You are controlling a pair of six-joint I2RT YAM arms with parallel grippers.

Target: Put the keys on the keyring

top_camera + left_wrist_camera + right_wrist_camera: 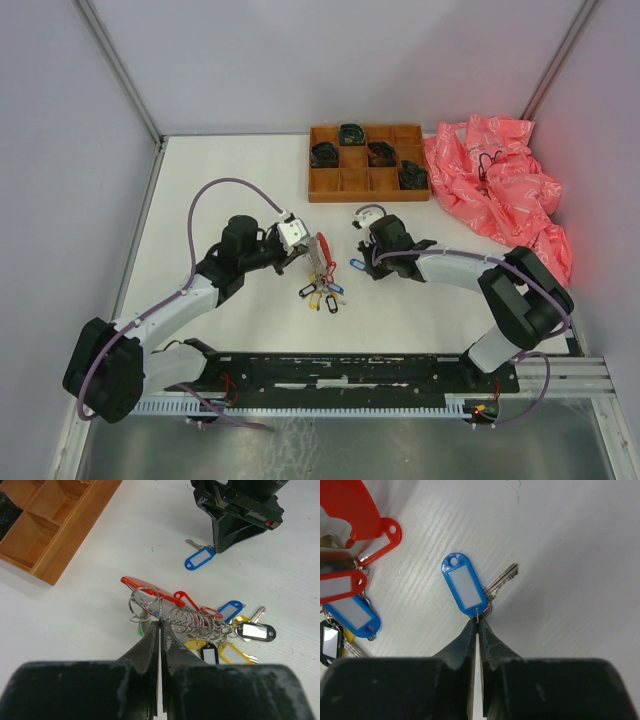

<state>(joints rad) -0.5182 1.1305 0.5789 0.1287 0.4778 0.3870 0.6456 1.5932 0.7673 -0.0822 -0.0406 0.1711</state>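
Your left gripper (160,627) fills the bottom of its wrist view, both dark fingers pressed together and the tips pinching the wire of the keyring (192,621), a silvery coil held up above the white table (100,630). A curved red strap (145,586) lies just beyond the keyring, touching it, and the keys (255,631) already on it fan out to its right with black, yellow, blue and red tags. Farther beyond the keyring and apart from it lies a blue-tagged key (199,559), with your right gripper (216,547) standing at one end of it. A wooden tray (65,545) sits well off to the keyring's upper left. In the right wrist view you see that gripper's fingers closed tip to tip, nipping the little ring that joins the blue tag to its silver key. The keyring's bunch, with the strap, red tags and a blue tag, crowds the left edge, clear of this key. From above, you have the keyring between the two grippers. The left one touches it from the left, and the blue-tagged key lies just to its right. The tray stands behind the keyring with dark coiled items in four compartments. A crumpled pink plastic sheet (500,185) lies well apart, behind and to the right.
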